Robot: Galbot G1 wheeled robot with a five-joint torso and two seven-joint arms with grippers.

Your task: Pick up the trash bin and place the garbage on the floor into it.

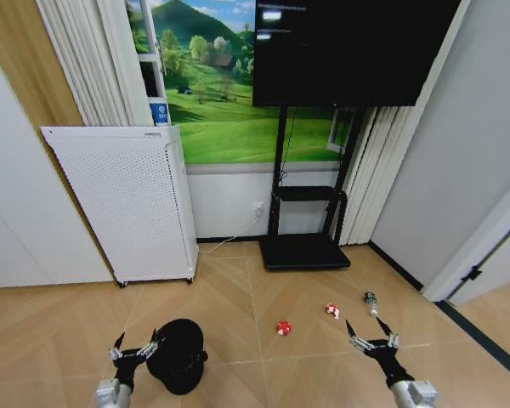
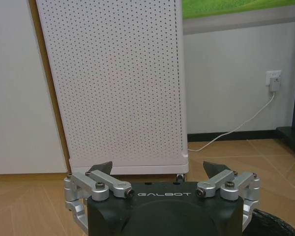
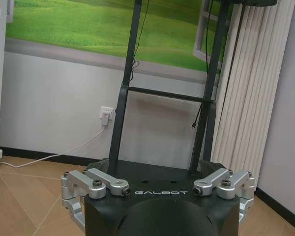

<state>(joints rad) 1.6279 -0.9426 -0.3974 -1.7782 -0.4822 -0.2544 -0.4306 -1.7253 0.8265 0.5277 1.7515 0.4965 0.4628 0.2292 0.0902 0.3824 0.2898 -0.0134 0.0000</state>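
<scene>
The trash bin [image 1: 180, 357], small, black and round, stands on the wood floor at the lower left, and its rim [image 2: 276, 223] edges into the left wrist view. My left gripper [image 1: 136, 346] hangs open just left of the bin, apart from it, with nothing between its fingers [image 2: 158, 169]. The garbage lies to the right: a red crumpled item [image 1: 283, 327], a red-and-white one [image 1: 332, 310] and a small clear bottle [image 1: 371, 299]. My right gripper [image 1: 365, 327] is open and empty, just in front of the bottle [image 3: 155, 169].
A tall white perforated appliance [image 1: 127, 200] on castors stands against the wall behind the bin [image 2: 113, 83]. A black TV stand [image 1: 303, 246] with a flat base sits at the back centre [image 3: 162, 93]. A cable runs to a wall socket [image 2: 273, 81]. A door frame is at the right.
</scene>
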